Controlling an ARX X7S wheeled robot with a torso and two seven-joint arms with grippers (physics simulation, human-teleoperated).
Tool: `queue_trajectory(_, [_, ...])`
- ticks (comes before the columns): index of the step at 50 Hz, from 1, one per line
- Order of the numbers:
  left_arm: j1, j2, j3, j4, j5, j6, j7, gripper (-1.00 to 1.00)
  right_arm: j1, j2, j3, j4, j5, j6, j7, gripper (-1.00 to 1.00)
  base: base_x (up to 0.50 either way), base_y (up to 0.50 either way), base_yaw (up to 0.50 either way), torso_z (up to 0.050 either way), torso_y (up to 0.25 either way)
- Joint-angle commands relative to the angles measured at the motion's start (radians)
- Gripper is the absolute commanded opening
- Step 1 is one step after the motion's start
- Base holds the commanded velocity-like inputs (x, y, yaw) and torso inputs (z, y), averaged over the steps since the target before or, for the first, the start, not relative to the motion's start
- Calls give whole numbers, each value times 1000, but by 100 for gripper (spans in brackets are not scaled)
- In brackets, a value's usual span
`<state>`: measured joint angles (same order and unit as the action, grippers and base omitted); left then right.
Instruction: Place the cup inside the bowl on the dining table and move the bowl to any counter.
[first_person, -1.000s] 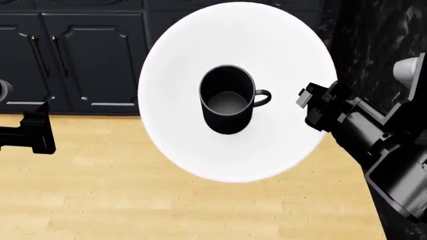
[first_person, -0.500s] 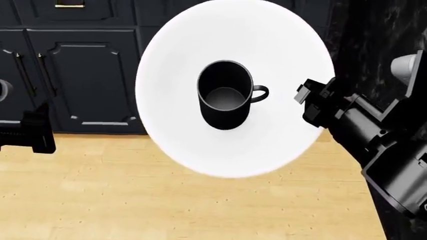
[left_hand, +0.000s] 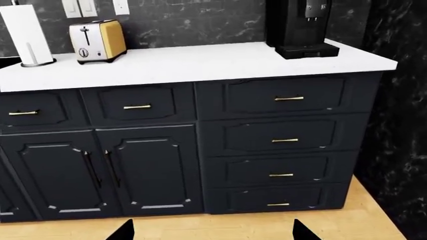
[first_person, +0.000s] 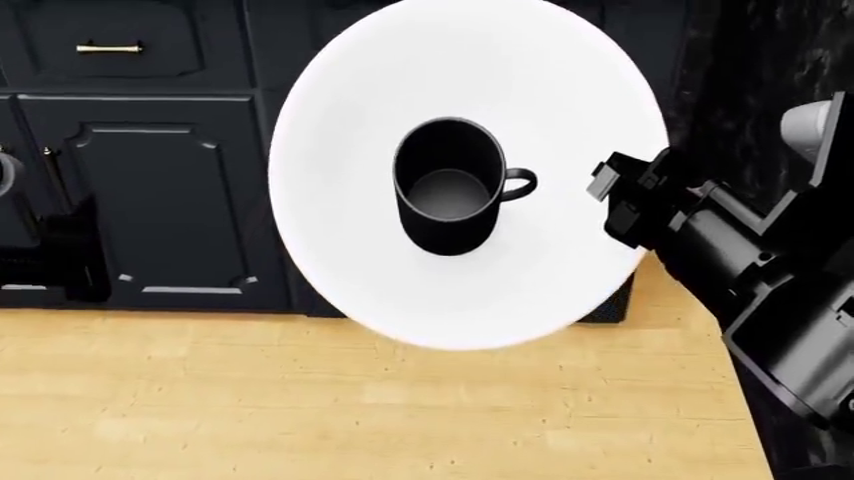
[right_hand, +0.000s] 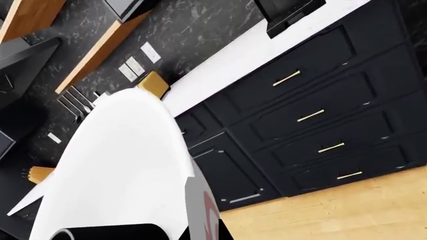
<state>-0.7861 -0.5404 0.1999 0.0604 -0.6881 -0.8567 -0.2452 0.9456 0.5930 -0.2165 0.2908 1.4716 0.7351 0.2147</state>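
White and glossy, the bowl (first_person: 467, 170) fills the upper centre of the head view, held in the air over the wood floor (first_person: 334, 400) with dark cabinets (first_person: 147, 180) behind it. The cup (first_person: 449, 198) stands upright in its middle, handle toward the frame's right. So step 1, cup into bowl, looks done, and the step in hand is the carry to a counter.

At the bowl's right edge the right gripper (first_person: 627, 205) meets the rim; its fingers appear closed on that rim, though the contact itself is hidden behind the bowl's edge. In the right wrist view the bowl (right_hand: 120, 170) runs up the lower left of the frame, seen edge-on.

At the left edge of the head view, the left gripper (first_person: 54, 260) is only a dark shape against the cabinets. In its own wrist view just 2 finger tips (left_hand: 122, 231) show at the bottom, well apart with nothing between them, so it is open and empty.

That view also shows the counter (left_hand: 200, 62) across the upper half, with a toaster (left_hand: 97, 40) at upper left, a paper roll (left_hand: 27, 35) beside it and a coffee machine (left_hand: 300, 27) at upper right.

Next, I judge, the bowl must be raised above the counter's edge, kept level so the cup does not slide or tip, and brought over the bare stretch between toaster and coffee machine before lowering.
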Motion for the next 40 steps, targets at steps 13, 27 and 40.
queue_trajectory(13, [-3,3,8,-13,4,13,4,100,0,2,14,-12,11,-11,-15,-100,500,106,0,0,2])
queue_trajectory(27, [0,0,6,-6,1,13,0,100,-14,7,18,-24,15,-16,-11,-100,500,85,0,1,1])
queue_trajectory(40, [-1,4,11,1,3,11,-12,100,-4,3,10,-17,12,-13,-16,-100,500,136,0,0,2])
